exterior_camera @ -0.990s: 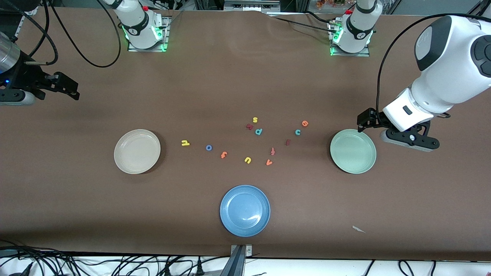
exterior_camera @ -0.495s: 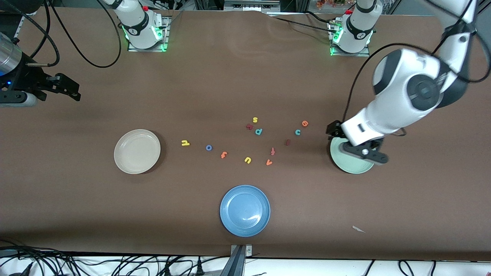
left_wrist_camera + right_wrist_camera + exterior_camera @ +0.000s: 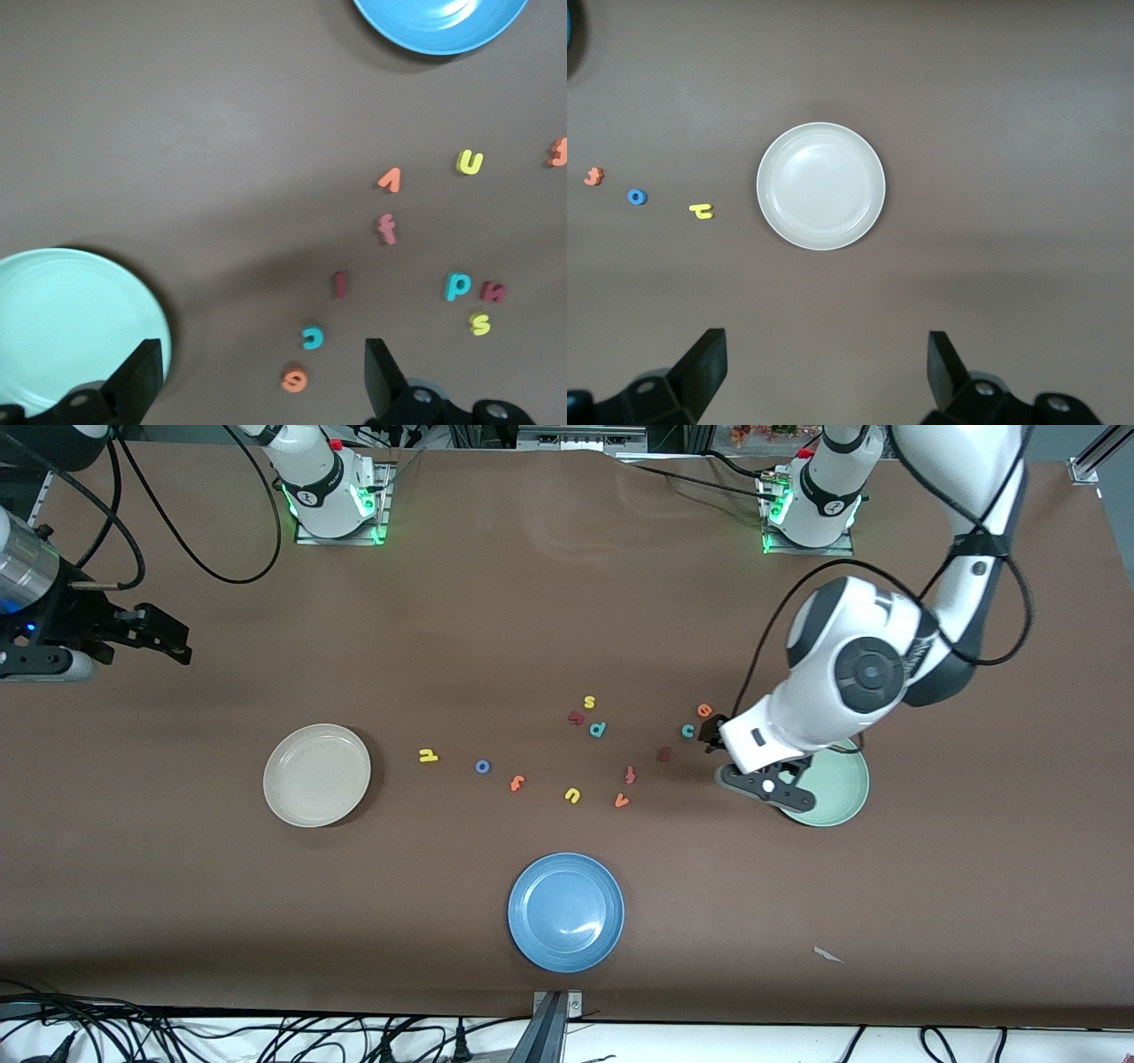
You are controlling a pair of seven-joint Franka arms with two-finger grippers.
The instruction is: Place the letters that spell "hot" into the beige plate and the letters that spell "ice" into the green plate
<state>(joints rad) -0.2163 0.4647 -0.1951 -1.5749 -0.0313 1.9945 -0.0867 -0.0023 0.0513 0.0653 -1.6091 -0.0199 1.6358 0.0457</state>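
We see the dark red i [image 3: 664,754] (long axis running toward the robots' bases) lying on the table on the far side of the teal c [image 3: 687,731] from the green plate [image 3: 837,797]. Over them the left gripper [image 3: 257,376] hangs wide open; the right gripper [image 3: 824,372], also wide, waits at its table end.
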